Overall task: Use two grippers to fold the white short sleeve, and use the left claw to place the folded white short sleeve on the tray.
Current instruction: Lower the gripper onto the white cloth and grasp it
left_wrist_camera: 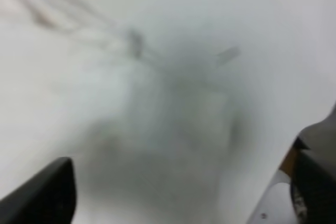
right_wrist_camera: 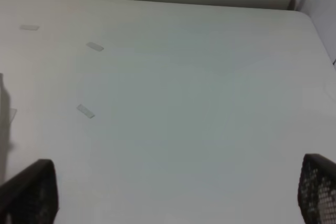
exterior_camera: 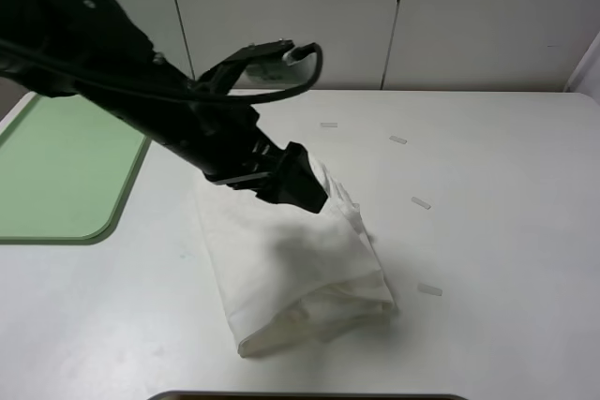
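Note:
The white short sleeve (exterior_camera: 300, 264) lies folded into a rumpled bundle in the middle of the table. My left gripper (exterior_camera: 309, 189) reaches in from the left and hangs at the bundle's far edge, well above the cloth. The left wrist view is blurred, with white short sleeve (left_wrist_camera: 157, 119) filling it and the left gripper (left_wrist_camera: 184, 156) jaws standing wide apart above the fabric. The pale green tray (exterior_camera: 66, 166) lies flat at the table's left edge, with nothing on it. My right gripper (right_wrist_camera: 178, 161) is open over bare table and does not show in the exterior high view.
Several small white tape strips (exterior_camera: 421, 202) dot the table right of the shirt, and the right wrist view also shows tape strips (right_wrist_camera: 85, 110). A dark edge (exterior_camera: 309, 396) runs along the table's near side. Pale wall panels stand behind the table.

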`<state>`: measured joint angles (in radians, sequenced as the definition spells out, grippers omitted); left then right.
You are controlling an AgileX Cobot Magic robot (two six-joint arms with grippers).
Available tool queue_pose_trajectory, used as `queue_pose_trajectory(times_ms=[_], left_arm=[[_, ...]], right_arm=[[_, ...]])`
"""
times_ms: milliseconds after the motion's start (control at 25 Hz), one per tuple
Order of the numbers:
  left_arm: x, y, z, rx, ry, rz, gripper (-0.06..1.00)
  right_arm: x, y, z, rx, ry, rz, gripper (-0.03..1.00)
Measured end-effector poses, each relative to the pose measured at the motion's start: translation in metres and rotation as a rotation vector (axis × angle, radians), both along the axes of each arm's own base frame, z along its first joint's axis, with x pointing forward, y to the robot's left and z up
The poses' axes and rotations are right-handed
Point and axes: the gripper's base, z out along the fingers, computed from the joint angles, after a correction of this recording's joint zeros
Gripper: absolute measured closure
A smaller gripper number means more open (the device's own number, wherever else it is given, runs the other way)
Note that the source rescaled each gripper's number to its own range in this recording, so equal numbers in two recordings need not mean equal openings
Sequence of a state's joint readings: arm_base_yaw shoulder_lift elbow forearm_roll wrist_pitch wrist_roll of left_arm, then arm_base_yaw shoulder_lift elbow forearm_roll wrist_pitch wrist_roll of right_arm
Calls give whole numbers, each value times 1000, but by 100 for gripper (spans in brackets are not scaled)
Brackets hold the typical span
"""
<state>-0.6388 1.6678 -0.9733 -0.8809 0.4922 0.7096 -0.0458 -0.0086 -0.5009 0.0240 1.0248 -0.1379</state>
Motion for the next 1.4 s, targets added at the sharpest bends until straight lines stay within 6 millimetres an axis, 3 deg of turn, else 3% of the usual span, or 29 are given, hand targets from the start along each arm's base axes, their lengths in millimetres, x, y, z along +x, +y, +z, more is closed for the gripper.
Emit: queue_pose_trajectory(times_ms=[160, 360, 400, 560, 840, 1400], left_arm=[[-17, 37, 2, 28, -71, 105, 5], [-38, 76, -6, 44, -65, 254, 4], [-51, 95, -16, 57, -18, 328, 4], [-69, 125, -35, 65, 73, 467, 4], [-82, 144, -55, 64, 136, 574, 4], [-71, 141, -48, -106, 136, 743, 4]], right_arm=[[0, 0, 0, 0, 1, 0, -3], [0, 0, 0, 0, 1, 0, -3], [0, 0, 0, 0, 1, 0, -3], [0, 0, 0, 0, 1, 0, -3], [0, 0, 0, 0, 1, 0, -3], [0, 0, 0, 0, 0, 0, -3]])
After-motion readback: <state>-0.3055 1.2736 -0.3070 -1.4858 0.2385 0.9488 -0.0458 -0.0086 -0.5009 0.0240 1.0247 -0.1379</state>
